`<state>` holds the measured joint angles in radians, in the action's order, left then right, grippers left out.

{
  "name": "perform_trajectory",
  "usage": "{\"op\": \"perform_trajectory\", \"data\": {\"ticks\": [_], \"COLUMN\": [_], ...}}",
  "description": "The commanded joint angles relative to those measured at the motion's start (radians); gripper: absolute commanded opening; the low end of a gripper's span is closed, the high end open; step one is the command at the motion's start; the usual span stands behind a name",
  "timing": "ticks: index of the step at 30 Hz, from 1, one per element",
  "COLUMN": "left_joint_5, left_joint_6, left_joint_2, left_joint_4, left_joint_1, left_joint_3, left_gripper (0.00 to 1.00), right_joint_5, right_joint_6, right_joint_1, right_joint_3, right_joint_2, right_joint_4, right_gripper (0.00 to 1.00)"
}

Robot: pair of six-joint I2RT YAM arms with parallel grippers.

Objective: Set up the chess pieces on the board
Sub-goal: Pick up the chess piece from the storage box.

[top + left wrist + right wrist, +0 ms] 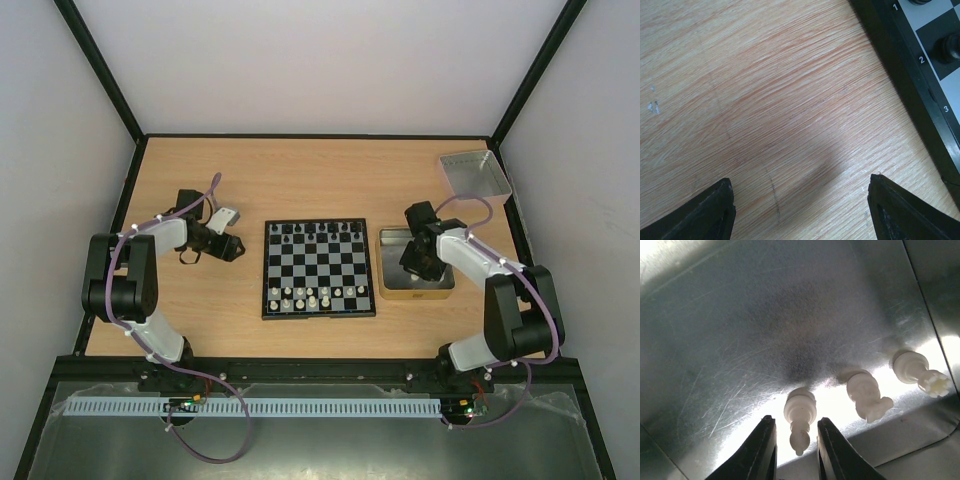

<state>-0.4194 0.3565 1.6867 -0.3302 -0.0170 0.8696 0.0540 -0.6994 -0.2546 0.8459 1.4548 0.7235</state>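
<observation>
**Counts.** One board (319, 316), square, with a black rim and black and white checks, lies flat at the middle of the wooden table (200, 180). Of the chess pieces, black ones stand along its far rows and white ones along the two near rows; the overhead view is too small for an exact count. Three more white pieces stand upright in the tan-rimmed tray (385, 291), just right of the board: a slim one with a rounded head (800, 412), a stouter one (865, 392) and one with a notched crown (914, 367). There are two trays; the second, of plain grey metal (475, 172), sits at the far right corner.

**Surfaces.** The tan-rimmed tray's floor is scratched, shiny metal. The table is light wood with a fine grain. The board rim carries white numerals 1, 2 and 3 (912, 85).

**Grippers.** The right gripper (796, 422) is inside the tan-rimmed tray, its jaws narrowly apart on either side of the slim piece; no contact is visible. The left gripper (801, 180) is spread wide over bare wood beside the board's left edge.
</observation>
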Motion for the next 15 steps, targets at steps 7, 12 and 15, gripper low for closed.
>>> {"op": "perform_trajectory", "data": {"ticks": [7, 12, 15], "left_joint_5": [0.022, 0.022, 0.022], "left_joint_6": [-0.002, -0.002, -0.002], "left_joint_2": [0.068, 0.068, 0.069], "left_joint_4": [-0.111, -0.111, -0.111], "left_joint_1": [0.0, 0.0, 0.0], "left_joint_3": [-0.035, -0.035, -0.034], "left_gripper": [0.73, 0.73, 0.73], "right_joint_5": [-0.025, -0.035, -0.044], "right_joint_6": [-0.01, -0.01, -0.013], "right_joint_1": [0.005, 0.006, 0.005], "right_joint_3": [-0.026, -0.021, -0.014], "right_joint_2": [0.016, 0.015, 0.013], "right_joint_4": [-0.013, -0.006, 0.003], "right_gripper": [0.17, 0.09, 0.04]}}
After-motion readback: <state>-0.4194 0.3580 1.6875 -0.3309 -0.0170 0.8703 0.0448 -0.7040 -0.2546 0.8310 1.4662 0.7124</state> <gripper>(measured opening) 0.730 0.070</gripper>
